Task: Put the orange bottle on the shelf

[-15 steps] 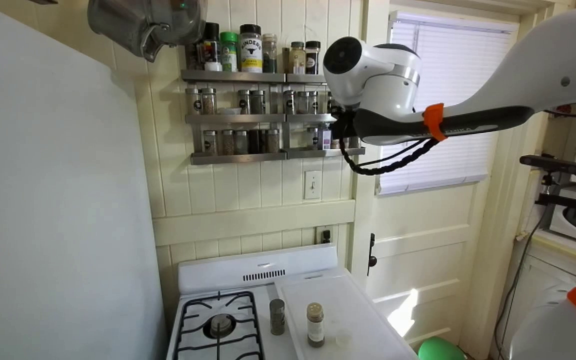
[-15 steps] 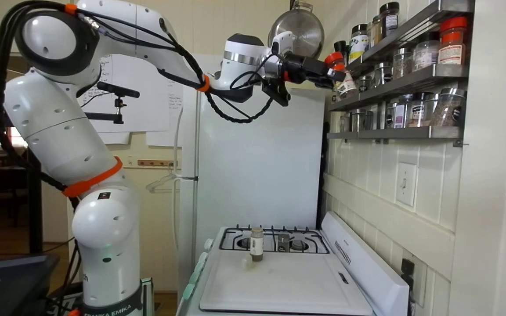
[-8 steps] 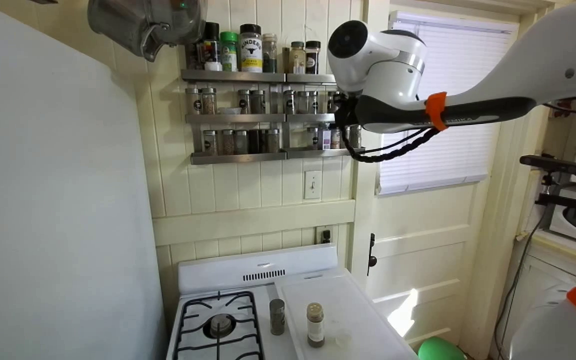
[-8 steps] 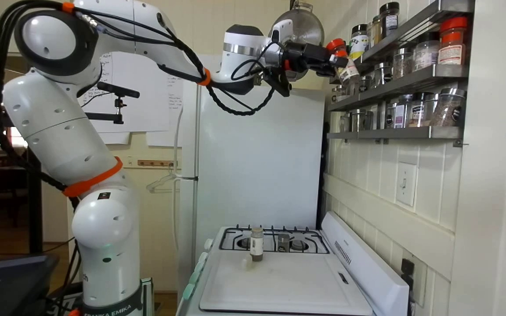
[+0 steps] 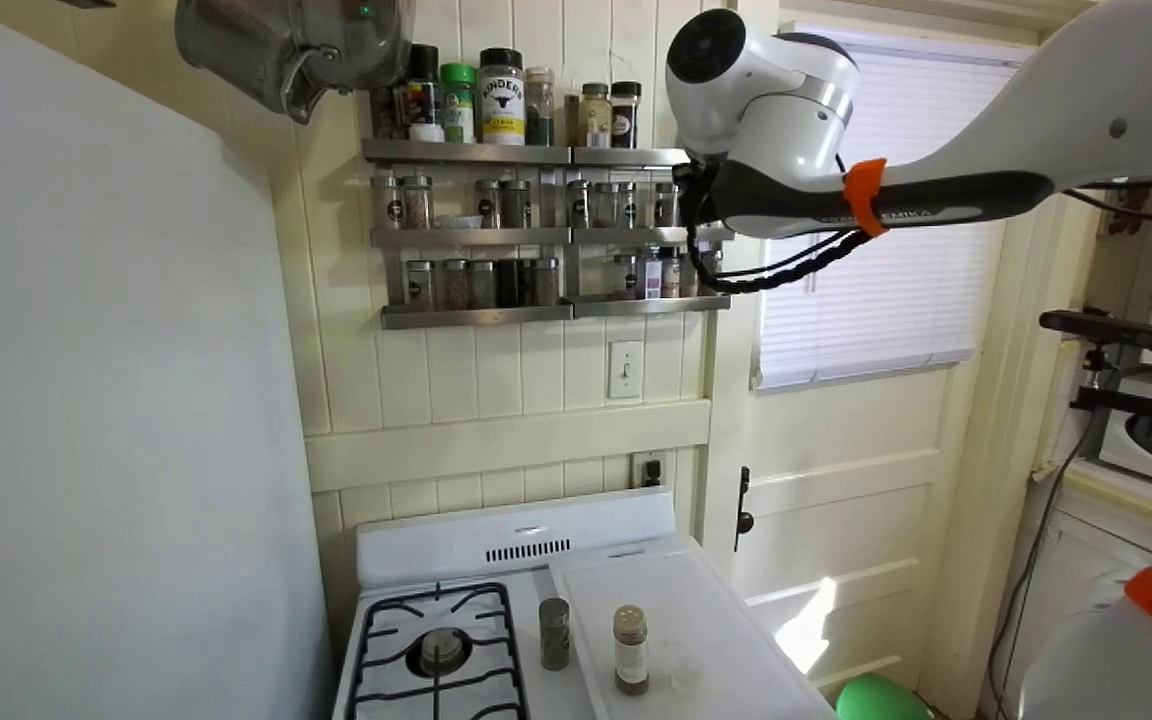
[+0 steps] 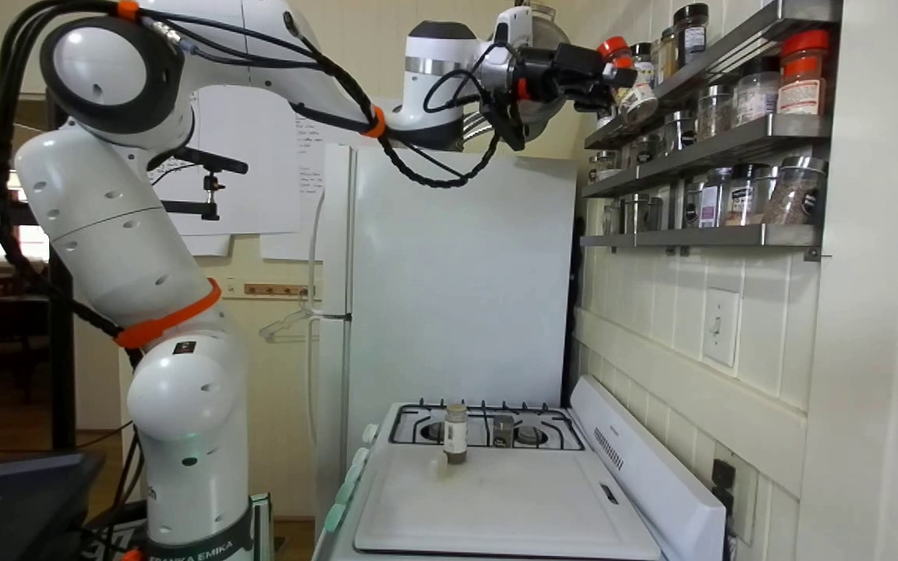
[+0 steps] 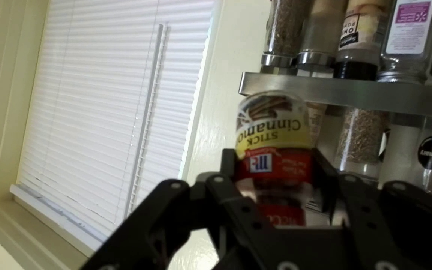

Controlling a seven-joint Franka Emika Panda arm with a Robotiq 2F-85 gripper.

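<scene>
cinnamon-stick bottle [image 7: 274,129] hung tilted, pinched in the gripper [image 7: 275,165]; i feared that slant could snag its base on the metal shelf [image 7: 351,93].

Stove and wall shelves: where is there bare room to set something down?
The stove's white cover offers most, between the pale jar and the back panel. The top shelf looks bare between its last black-capped jar and its end nearest the door; nearby, the hand grips the orange bottle. The bottom shelves are crowded with jars.
</scene>
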